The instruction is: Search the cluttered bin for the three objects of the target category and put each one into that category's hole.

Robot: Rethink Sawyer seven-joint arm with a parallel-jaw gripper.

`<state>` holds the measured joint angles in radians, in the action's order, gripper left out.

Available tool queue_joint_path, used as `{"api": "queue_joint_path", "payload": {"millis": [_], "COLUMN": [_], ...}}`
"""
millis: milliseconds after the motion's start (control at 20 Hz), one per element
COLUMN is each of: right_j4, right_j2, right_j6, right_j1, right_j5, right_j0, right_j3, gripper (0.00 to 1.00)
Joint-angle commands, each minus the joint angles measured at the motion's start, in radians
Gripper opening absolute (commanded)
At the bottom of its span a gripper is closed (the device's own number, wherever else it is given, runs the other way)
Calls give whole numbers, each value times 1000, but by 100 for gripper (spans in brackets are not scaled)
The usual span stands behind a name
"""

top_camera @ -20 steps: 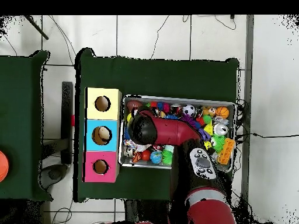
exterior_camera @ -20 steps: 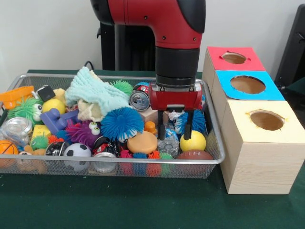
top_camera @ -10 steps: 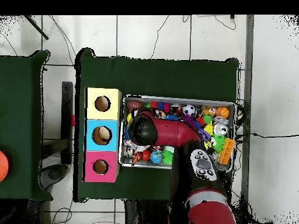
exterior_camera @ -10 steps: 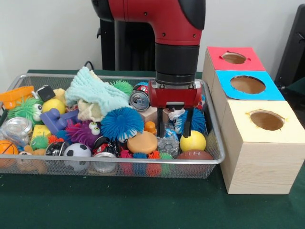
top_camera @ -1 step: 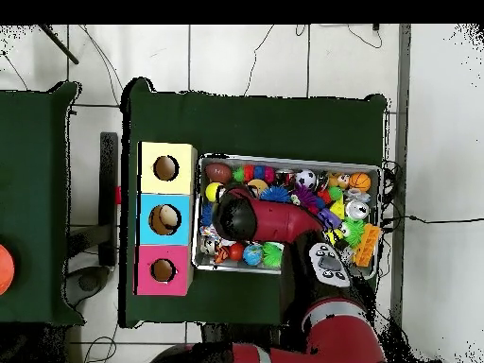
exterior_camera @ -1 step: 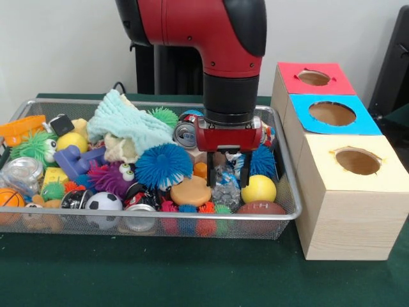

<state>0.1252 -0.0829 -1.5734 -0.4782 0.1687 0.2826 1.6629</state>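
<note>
1 wire-mesh bin fills the left and centre of the front view, heaped with small toys. Beside it at the right stand 3 wooden boxes in a row, each with 1 round hole in its top: a red box at the upper right, a blue box below it, and a yellow box lowest.

The gripper, at centre frame, hangs from 1 red and black arm that enters from the top. Its 2 dark fingers are spread apart, 1 on each side of a crumpled clear plastic bottle; whether they touch it cannot be told.

Around it lie 1 smooth yellow ball just right of the gripper, 1 brown football below that, 1 flat orange disc to the left, 1 spiky blue ball, 1 purple fuzzy toy with eyes, 1 soccer ball, 1 metal can on its side, and 1 pale green knitted cloth draped at the upper left of the heap.

In the overhead view the arm covers the middle of the bin.
</note>
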Motion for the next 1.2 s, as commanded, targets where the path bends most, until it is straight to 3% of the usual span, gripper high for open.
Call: {"api": "queue_joint_path", "payload": {"millis": [50,450,850,1200], "right_j4": [30,24,0,0], "right_j2": [-25,-21,-22,-28], "right_j6": [-129,-131,-165,-157], "right_j1": [-1,-24,75,138], "right_j5": [8,15,-61,-105], "right_j0": [35,29,-11,-3], "right_j3": [96,126,49,-7], "gripper": [100,100,100,100]}}
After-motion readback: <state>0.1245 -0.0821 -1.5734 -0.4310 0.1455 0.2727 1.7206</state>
